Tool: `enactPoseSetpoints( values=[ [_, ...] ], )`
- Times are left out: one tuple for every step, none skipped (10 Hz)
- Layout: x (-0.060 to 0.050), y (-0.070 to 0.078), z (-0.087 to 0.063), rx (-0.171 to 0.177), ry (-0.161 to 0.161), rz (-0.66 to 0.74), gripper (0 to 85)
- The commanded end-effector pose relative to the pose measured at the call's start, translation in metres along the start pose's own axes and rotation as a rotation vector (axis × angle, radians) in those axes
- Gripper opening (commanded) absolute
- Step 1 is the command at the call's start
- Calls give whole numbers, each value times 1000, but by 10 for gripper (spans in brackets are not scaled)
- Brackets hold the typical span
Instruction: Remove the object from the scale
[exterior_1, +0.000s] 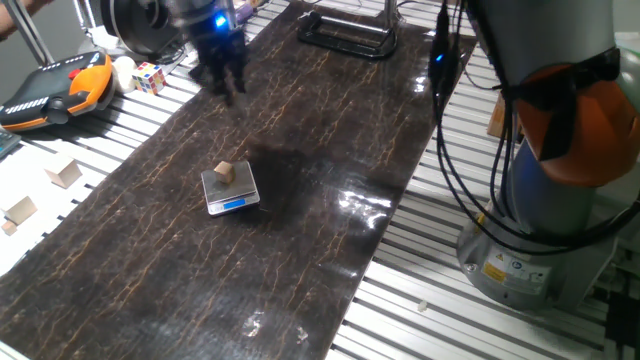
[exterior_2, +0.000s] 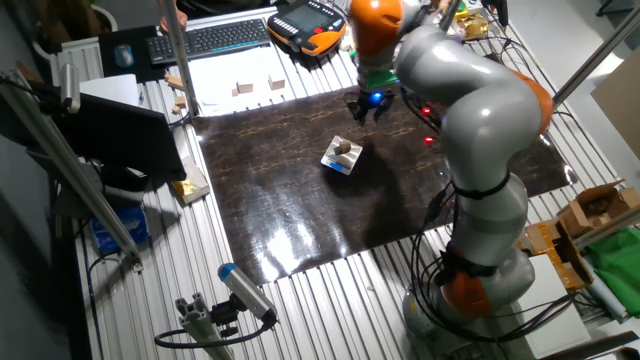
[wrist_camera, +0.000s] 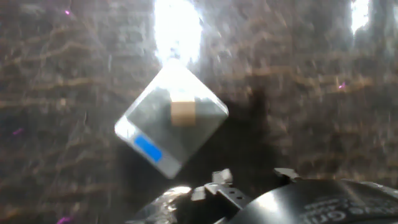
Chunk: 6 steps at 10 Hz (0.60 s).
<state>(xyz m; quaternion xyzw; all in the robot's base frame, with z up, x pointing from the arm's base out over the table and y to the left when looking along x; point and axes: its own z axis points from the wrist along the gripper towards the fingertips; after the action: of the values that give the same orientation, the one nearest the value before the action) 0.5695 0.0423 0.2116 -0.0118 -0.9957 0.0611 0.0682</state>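
The scale (exterior_1: 231, 192) is a small silver-grey rectangle with a blue-lit display, lying on the dark marbled mat. The tiny light-tan wooden cube (exterior_1: 226, 172) sits on its platform. Both also show in the other fixed view, scale (exterior_2: 339, 160) and cube (exterior_2: 343, 148), and in the hand view, scale (wrist_camera: 149, 124) and cube (wrist_camera: 183, 112). My gripper (exterior_1: 228, 88) hovers above the mat beyond the scale, apart from it, and looks blurred. In the other fixed view the gripper (exterior_2: 369, 113) shows spread fingers with nothing between them. In the hand view the gripper (wrist_camera: 252, 177) is at the bottom edge.
A Rubik's cube (exterior_1: 150, 77) and an orange teach pendant (exterior_1: 55, 90) lie off the mat's far left. Pale wooden blocks (exterior_1: 65, 175) sit on the slatted table at left. A black frame (exterior_1: 350, 35) stands at the mat's far end. The arm's base (exterior_1: 560, 200) and its cables are at right.
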Motion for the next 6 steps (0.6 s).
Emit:
enactPoseSetpoints(
  values=[
    [-10, 5, 10, -12, -5, 3, 480],
    [-17, 9, 19, -20, 8, 4, 497],
    [-22, 14, 30, -36, 3, 5, 510],
    [-25, 20, 43, -40, -5, 19, 537],
    [-28, 26, 53, -40, -22, 25, 577],
    [-31, 32, 60, -41, -31, 28, 603]
  ],
)
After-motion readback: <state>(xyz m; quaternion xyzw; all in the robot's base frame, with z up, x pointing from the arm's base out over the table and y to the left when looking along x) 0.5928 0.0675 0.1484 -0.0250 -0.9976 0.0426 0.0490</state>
